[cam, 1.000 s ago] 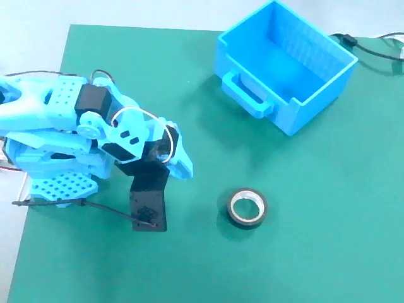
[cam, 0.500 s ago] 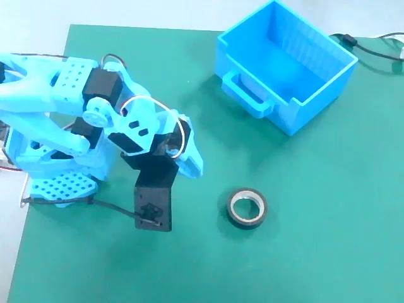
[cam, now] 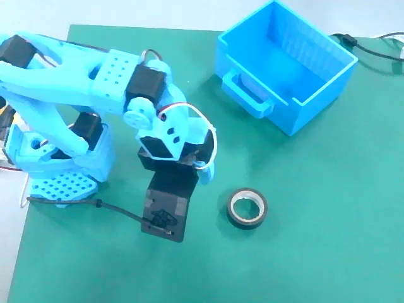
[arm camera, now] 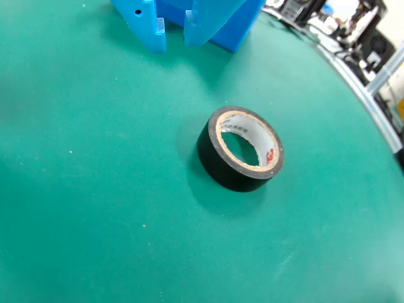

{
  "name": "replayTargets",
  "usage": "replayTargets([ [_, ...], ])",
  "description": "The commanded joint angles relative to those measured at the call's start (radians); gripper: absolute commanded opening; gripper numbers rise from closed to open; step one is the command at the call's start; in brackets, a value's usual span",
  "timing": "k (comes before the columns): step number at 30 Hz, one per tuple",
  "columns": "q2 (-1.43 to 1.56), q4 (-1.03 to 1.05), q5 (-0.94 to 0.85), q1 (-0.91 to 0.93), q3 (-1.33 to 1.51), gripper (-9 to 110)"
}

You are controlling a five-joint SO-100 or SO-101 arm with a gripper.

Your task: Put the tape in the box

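Small black tape roll with whitish inner core lies flat on green bench, hole up, mid-bench toward near edge in fixed view; nothing touching it. Light-blue two-finger gripper enters wrist view from top edge, fingers slightly parted, empty. Tape sits ahead of fingertips, offset right in wrist view, near but apart. Roll round, no long axis. Bright blue ribbed plastic box with loop handle at far right corner, empty. Judgement: reach forward-right needed, jaws wider.
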Motion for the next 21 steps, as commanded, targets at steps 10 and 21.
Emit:
replayTargets([
  [10,-0.296,0.126,-0.035,-0.015,-0.328,8],
  [21,-0.419,0.137,-0.038,-0.020,-0.382,20],
])
